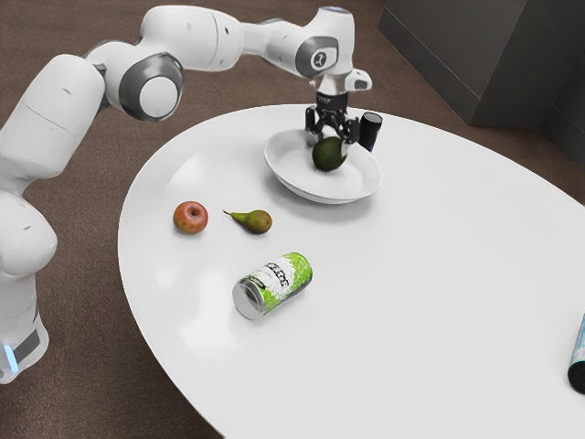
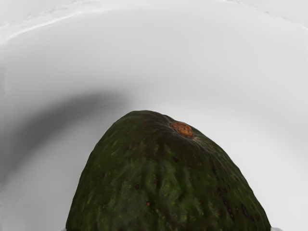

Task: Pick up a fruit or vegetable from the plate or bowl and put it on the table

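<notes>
Status: partway, avocado not out yet. The pincer (image 1: 332, 137) is down at the bowl (image 1: 324, 196), right over the avocado (image 1: 329, 155). Whether it's clenched on the fruit or just around it, we cannot tell from these views, so we log the grip as unknown. The avocado is within the bowl's rim; we can't confirm any lift off the bottom. In the wrist view it looms just under the hand, stem end showing, bowl wall beyond.

Done, as far as we can judge: fruit picked out, hand brought to it. Left: make sure of the grip, raise the avocado clear of the rim, carry it over bare desk (image 1: 411, 302), lower it, let go. We'd call the reach nearly finished and the transfer not done.

The apple (image 1: 190, 218) and pear (image 1: 259, 221) lie on the desk outside the bowl, near each other, the can (image 1: 273, 285) on its side near the pear. We don't count those two fruits as the task met; nothing here says they came from the bowl. Risk, in our view: the round, smooth-sided avocado slips, or clips the rim going out.
</notes>
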Controlling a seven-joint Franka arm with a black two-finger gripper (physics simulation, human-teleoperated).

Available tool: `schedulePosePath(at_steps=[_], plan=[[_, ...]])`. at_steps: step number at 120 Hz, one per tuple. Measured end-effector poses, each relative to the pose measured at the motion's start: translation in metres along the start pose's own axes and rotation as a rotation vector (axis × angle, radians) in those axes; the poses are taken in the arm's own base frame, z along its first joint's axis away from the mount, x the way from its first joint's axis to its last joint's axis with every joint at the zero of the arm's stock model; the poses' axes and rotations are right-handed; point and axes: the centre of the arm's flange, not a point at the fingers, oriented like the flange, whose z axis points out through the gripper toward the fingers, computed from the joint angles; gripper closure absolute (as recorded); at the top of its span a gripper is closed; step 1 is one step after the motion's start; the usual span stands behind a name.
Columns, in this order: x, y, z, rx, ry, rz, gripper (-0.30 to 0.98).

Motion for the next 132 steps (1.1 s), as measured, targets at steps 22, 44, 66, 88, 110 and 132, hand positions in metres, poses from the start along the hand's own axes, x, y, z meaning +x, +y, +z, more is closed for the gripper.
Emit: schedulePosePath(at_steps=[22,44,66,88,110,132], plan=[[0.005,0.002,-0.021,0.020,0.049,0.002,0.47],[0.000,0.028,-0.088,0.048,0.164,0.056,0.49],[-0.040,0.123,-0.145,0.006,0.219,0.249,0.48],[-0.101,0.254,-0.117,-0.067,0.165,0.511,0.48],[-0.177,0.355,-0.040,-0.036,0.055,0.709,0.48],[-0.188,0.368,-0.003,-0.025,0.027,0.736,0.39]])
